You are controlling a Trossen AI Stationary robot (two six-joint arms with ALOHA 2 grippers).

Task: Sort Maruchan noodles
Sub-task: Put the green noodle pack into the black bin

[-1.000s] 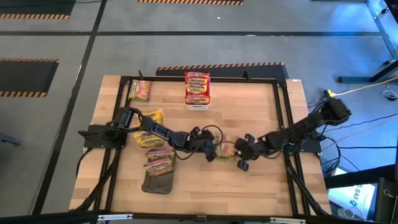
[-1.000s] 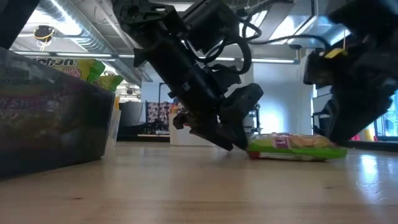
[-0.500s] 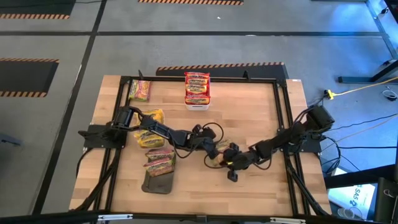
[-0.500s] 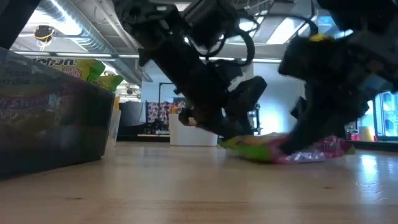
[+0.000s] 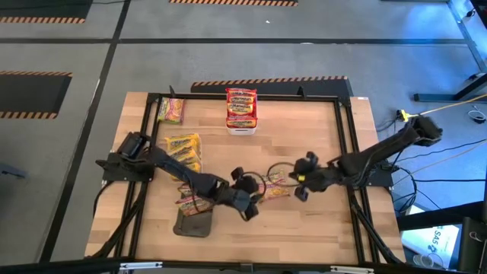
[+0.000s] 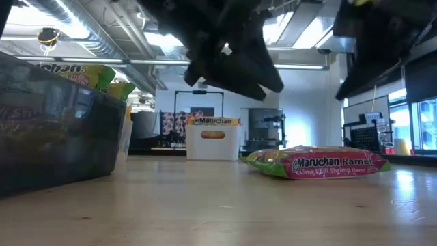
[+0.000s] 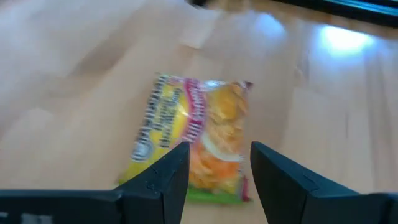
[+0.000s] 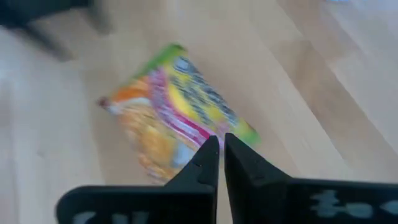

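Lying flat mid-table between both arms: one loose packet [image 5: 275, 184], not yet sorted. Left gripper [image 7: 219, 171] half open, empty, aimed at it, probably for grasping. Right gripper [image 8: 220, 163] shut, empty, just beside.

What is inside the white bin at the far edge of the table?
The white bin holds a stack of Maruchan packets with red bands; several are visible from above. Whatever lies under them, and the bin's floor, is covered, so the count is unknown.
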